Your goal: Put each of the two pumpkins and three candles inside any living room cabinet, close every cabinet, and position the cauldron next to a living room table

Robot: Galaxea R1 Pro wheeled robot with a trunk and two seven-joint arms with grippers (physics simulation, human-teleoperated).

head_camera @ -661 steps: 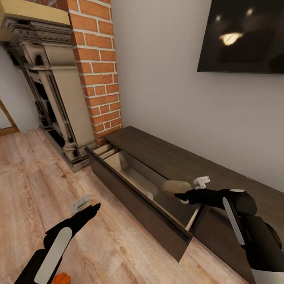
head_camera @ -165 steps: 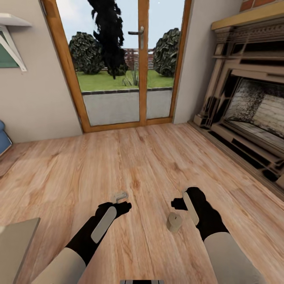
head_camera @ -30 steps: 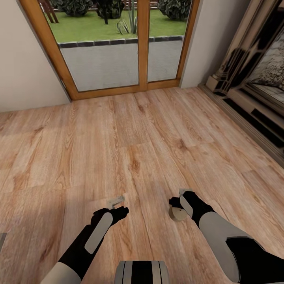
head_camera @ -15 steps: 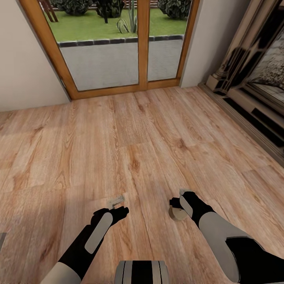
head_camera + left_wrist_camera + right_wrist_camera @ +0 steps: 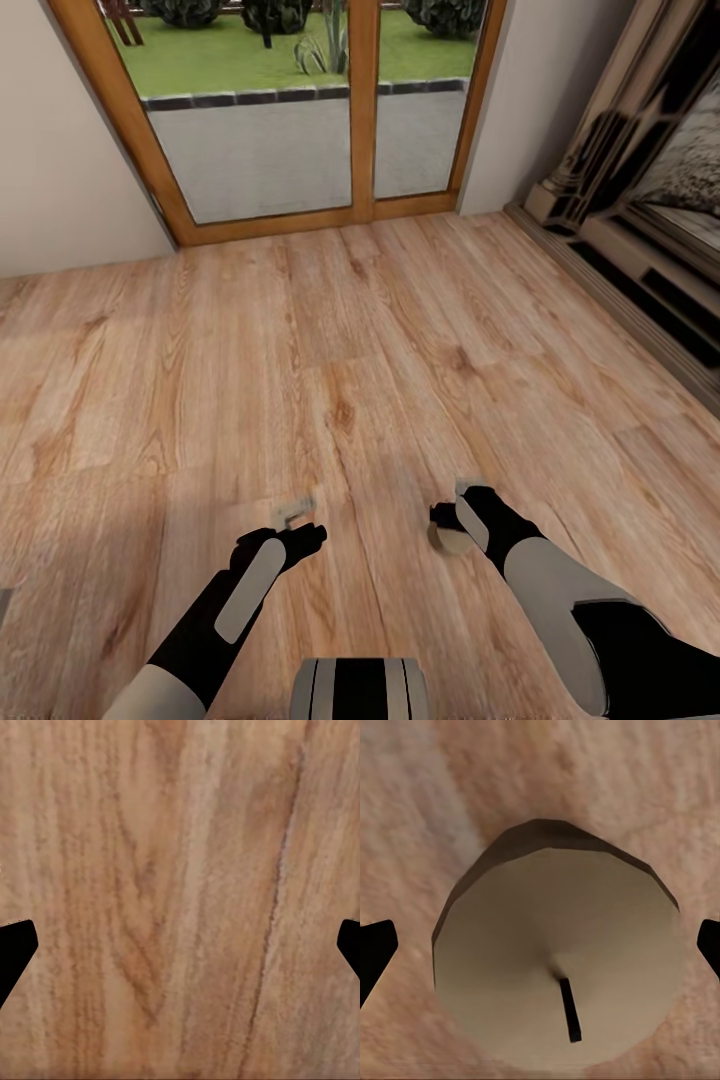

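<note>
A cream candle (image 5: 559, 979) is standing on the wooden floor (image 5: 330, 350), its dark wick showing, right under the right claw (image 5: 447, 520), whose fingers are spreading wide on either side of it. The left claw (image 5: 300, 520) is hovering nearby, fingers spreading over bare planks

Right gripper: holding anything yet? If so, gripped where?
Nothing held. The right gripper is open above the candle, fingertips wide on either side of its wick end. The left gripper is open over bare floor.
</note>
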